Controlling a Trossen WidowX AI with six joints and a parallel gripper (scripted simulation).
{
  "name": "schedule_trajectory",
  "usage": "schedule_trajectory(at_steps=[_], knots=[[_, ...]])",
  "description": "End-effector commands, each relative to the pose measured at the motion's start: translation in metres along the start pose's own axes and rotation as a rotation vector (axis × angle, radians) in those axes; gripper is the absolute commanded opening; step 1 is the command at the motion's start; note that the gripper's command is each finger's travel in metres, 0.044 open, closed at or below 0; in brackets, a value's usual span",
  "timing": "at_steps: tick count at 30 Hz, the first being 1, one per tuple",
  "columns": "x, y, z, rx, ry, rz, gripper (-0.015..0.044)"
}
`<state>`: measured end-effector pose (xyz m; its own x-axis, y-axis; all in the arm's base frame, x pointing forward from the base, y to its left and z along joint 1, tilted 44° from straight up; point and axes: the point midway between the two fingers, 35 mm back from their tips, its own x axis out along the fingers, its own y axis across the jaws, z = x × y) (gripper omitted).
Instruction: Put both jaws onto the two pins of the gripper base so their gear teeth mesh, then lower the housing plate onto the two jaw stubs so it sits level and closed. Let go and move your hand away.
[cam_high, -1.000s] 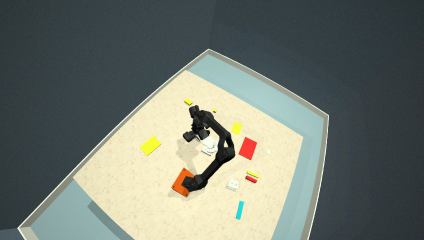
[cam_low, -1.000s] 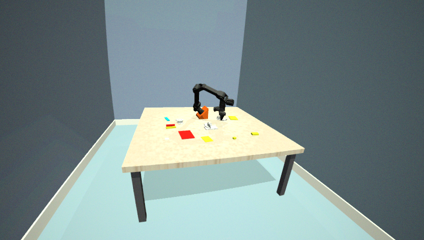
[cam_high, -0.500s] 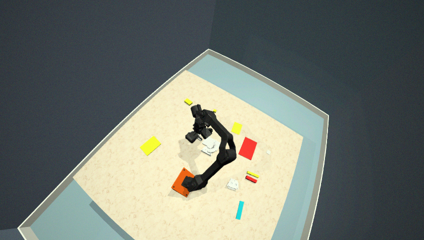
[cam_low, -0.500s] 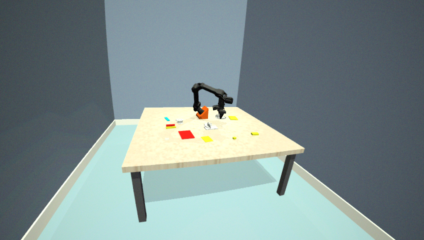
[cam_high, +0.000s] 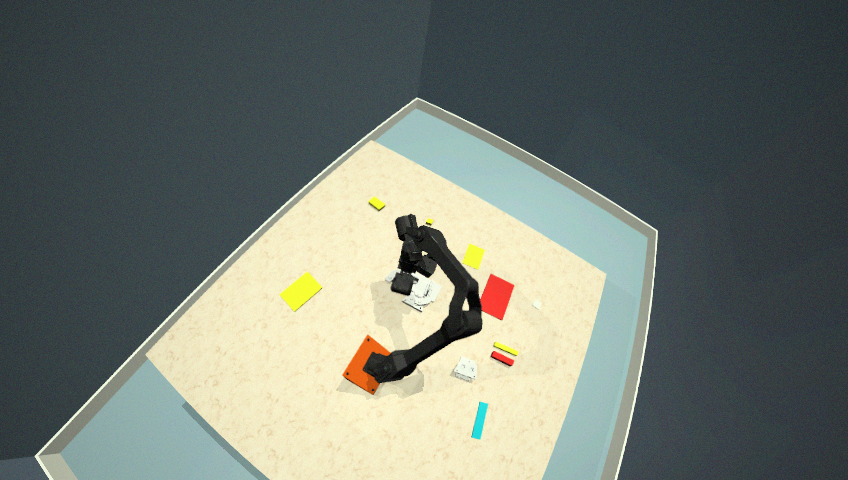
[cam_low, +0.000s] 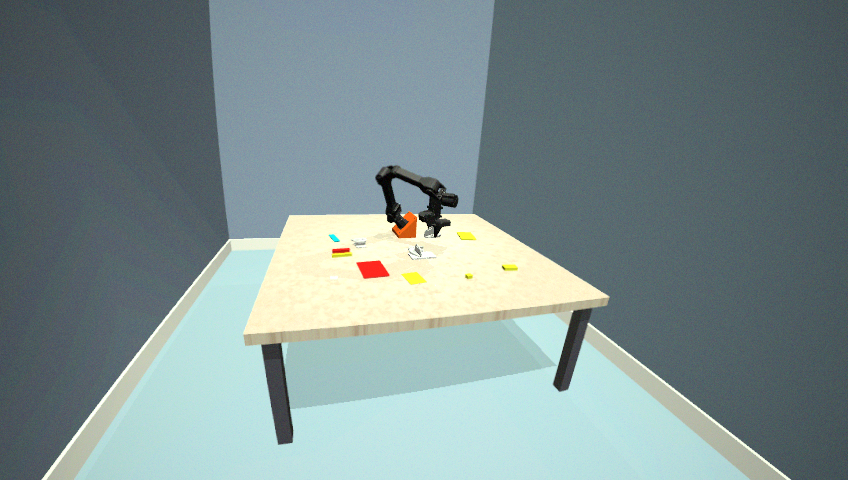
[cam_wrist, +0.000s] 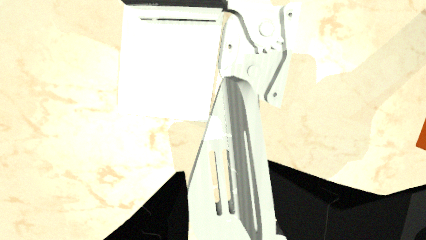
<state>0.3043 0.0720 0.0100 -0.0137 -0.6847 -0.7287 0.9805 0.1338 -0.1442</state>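
My gripper (cam_high: 414, 275) (cam_low: 433, 231) (cam_wrist: 222, 174) is shut on a white slotted jaw (cam_low: 429, 231) (cam_wrist: 205, 175). The white gripper base (cam_high: 431, 290) (cam_low: 423, 256) (cam_wrist: 170, 70) lies on the table, with two round pin spots on its plate in the wrist view. The held jaw's tip overlaps the plate's edge there; the exterior view shows it above and behind the base. A second jaw (cam_low: 418, 250) appears to stand on the base, with teeth near one pin; its seating is unclear. What looks like the housing plate (cam_high: 465, 367) (cam_low: 358, 240) lies apart.
The arm's orange mount (cam_high: 359, 364) (cam_low: 407, 227) is near the base. Around lie a red sheet (cam_high: 497, 296) (cam_low: 373, 269), yellow sheets (cam_high: 301, 291) (cam_high: 474, 256), red and yellow bars (cam_high: 502, 358) (cam_high: 505, 348), a cyan bar (cam_high: 479, 420) and a yellow block (cam_high: 376, 203).
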Motion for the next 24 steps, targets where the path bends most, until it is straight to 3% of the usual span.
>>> schedule_trajectory(at_steps=[1,24], knots=[[-0.001,-0.004,0.011,-0.114,-0.002,0.001,0.0134],[0.000,-0.030,0.064,-0.814,-0.006,-0.004,0.0134]])
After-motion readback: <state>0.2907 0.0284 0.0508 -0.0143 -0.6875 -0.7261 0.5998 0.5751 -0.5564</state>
